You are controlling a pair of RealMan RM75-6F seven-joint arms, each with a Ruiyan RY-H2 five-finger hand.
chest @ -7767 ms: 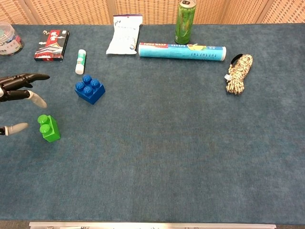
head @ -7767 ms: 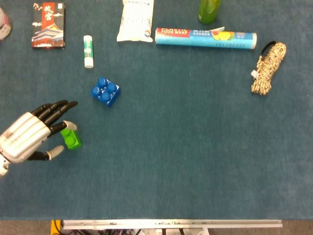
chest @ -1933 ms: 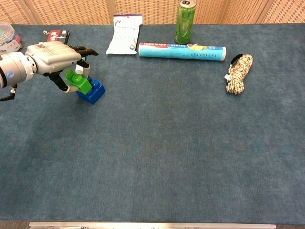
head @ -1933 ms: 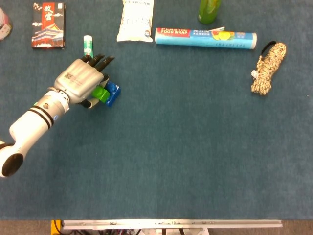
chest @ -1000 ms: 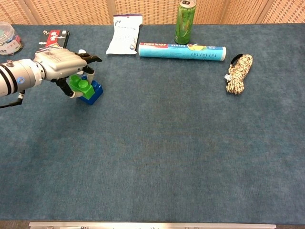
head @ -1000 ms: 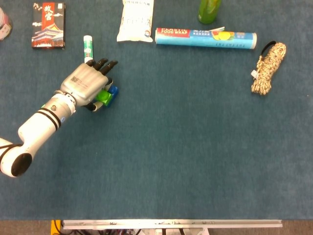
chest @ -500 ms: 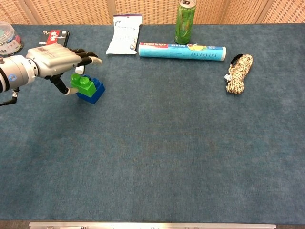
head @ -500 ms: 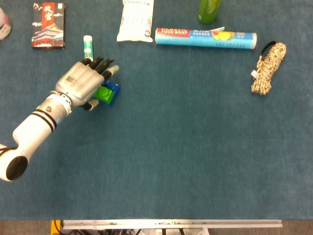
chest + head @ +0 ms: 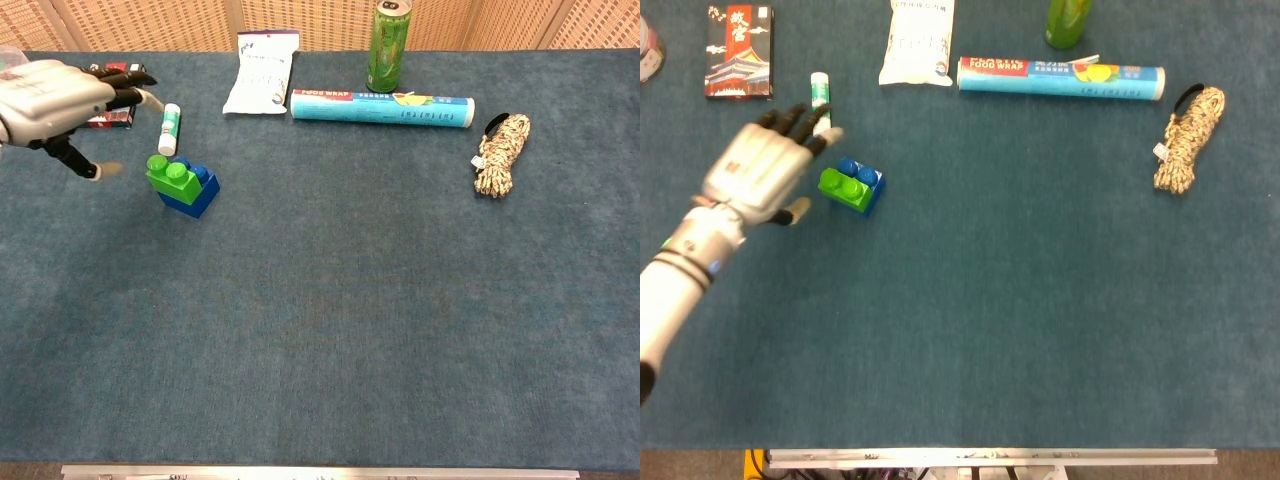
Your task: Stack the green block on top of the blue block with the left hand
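1. Our left hand point(image 9: 755, 175) hangs over the left side of the table point(image 9: 1020, 300), fingers spread, grasping nothing.
2. Just right of it, clear of our fingers, the green block point(image 9: 843, 186) sits on the near-left part of the blue block point(image 9: 864, 186).
3. Beyond them lies a white glue stick point(image 9: 820, 92).
4. Far right rests a coiled rope point(image 9: 1187, 138).

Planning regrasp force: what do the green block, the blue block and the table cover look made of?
Green block: likely hard moulded plastic, glossy studs.
Blue block: the same, smooth, sharp edges.
Table cover: looks like matte, felt-like teal fabric with a fine nap.
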